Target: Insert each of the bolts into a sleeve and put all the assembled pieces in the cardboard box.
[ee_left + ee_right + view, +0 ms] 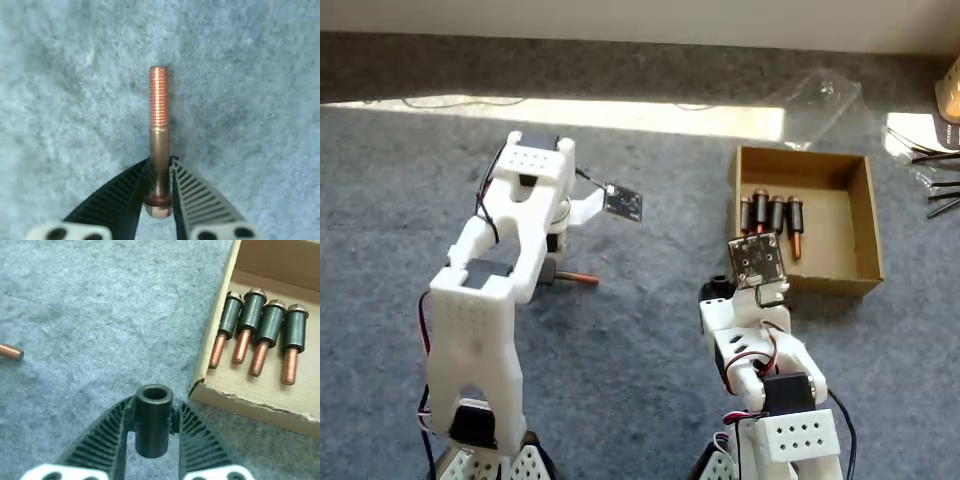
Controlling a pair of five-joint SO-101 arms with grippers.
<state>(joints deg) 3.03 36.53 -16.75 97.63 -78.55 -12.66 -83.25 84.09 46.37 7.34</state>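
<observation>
My left gripper [160, 167] is shut on a copper bolt [159, 130] near its head, threaded end pointing away over the grey carpet. In the high view the bolt [576, 278] sticks out to the right of the left arm. My right gripper [152, 412] is shut on a black sleeve [152, 420], its open bore facing up and away. In the high view the sleeve [718, 288] sits just left of the cardboard box [860, 225]. Several assembled bolt-and-sleeve pieces [260, 325] lie side by side in the box [220, 335]; they show in the high view as pieces [772, 216].
A clear plastic bag [825, 105] lies behind the box. Black cable ties [935, 185] rest at the right edge. Open grey carpet [650, 340] separates the two arms.
</observation>
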